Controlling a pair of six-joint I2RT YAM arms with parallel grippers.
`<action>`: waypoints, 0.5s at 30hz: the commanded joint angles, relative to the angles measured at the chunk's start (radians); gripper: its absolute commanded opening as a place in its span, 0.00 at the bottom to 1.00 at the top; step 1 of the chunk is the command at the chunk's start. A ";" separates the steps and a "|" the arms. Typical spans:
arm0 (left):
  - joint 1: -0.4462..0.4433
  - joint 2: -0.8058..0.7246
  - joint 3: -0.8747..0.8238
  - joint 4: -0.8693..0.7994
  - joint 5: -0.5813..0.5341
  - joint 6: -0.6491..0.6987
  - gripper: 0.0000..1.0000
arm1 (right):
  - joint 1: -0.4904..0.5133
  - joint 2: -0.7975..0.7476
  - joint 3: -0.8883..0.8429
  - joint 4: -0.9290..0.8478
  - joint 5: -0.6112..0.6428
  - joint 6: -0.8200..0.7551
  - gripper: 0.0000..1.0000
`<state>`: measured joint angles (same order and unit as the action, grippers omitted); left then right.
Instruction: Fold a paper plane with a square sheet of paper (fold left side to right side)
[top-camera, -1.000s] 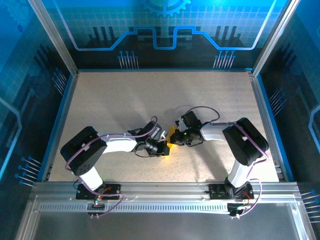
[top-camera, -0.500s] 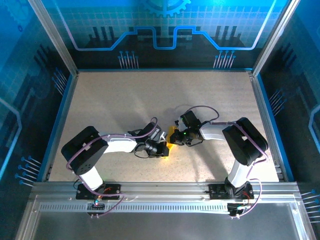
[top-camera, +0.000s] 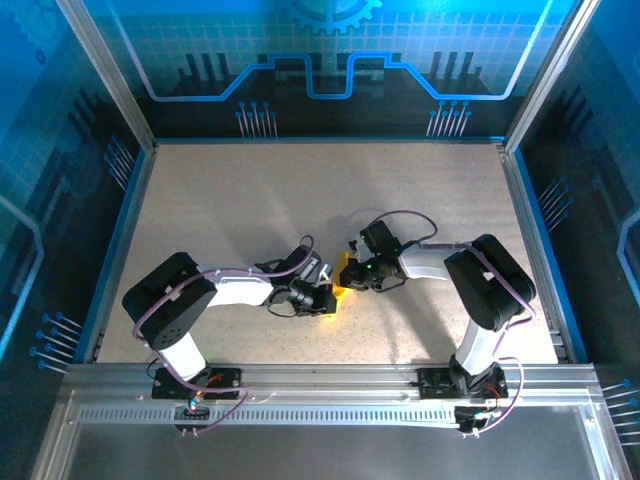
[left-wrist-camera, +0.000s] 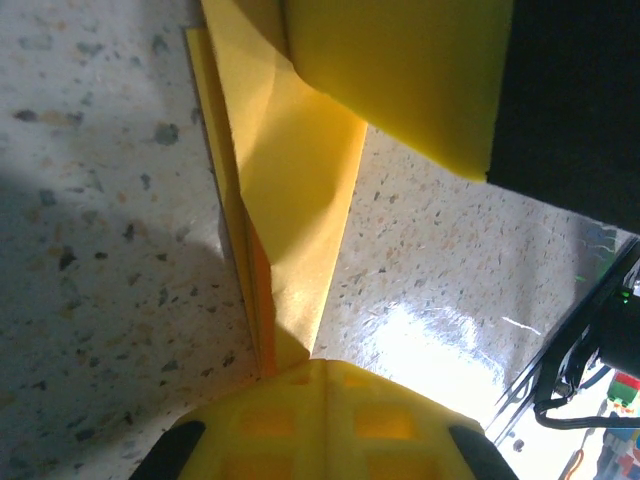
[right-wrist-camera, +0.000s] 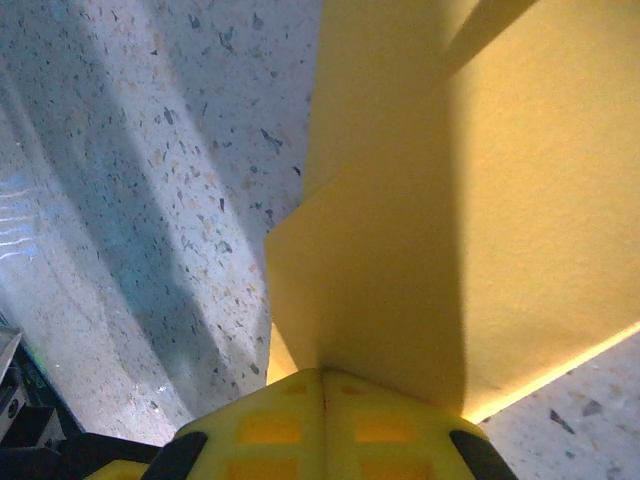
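The square sheet of paper (top-camera: 343, 272), yellow-orange and folded into a narrow layered wedge, sits between my two grippers at the middle of the table. In the left wrist view the paper (left-wrist-camera: 295, 170) tapers down into the closed yellow tips of my left gripper (left-wrist-camera: 325, 365), its stacked edges showing on the left. A yellow finger (left-wrist-camera: 400, 70) of the right gripper presses on it at the top. In the right wrist view a broad flap of paper (right-wrist-camera: 400, 250) rises from my shut right gripper (right-wrist-camera: 322, 372). From above, the left gripper (top-camera: 332, 291) and right gripper (top-camera: 355, 272) almost meet.
The speckled beige tabletop (top-camera: 300, 190) is bounded by a blue rim (top-camera: 120, 230) and aluminium posts. Both arm bases stand on the metal rail (top-camera: 320, 380) at the near edge. Open table lies behind and to both sides of the grippers.
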<state>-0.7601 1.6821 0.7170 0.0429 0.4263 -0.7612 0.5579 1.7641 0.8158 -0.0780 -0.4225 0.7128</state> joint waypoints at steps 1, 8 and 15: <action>0.009 -0.012 -0.021 -0.018 -0.016 -0.014 0.00 | 0.020 0.078 -0.031 -0.137 0.149 -0.023 0.05; 0.009 -0.007 -0.033 -0.011 -0.005 -0.016 0.00 | 0.020 0.080 -0.028 -0.144 0.152 -0.024 0.05; 0.005 -0.011 -0.065 -0.001 0.004 -0.016 0.00 | 0.021 0.080 -0.025 -0.154 0.158 -0.026 0.05</action>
<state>-0.7563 1.6821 0.6876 0.0841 0.4271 -0.7612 0.5583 1.7676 0.8261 -0.0956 -0.4202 0.7124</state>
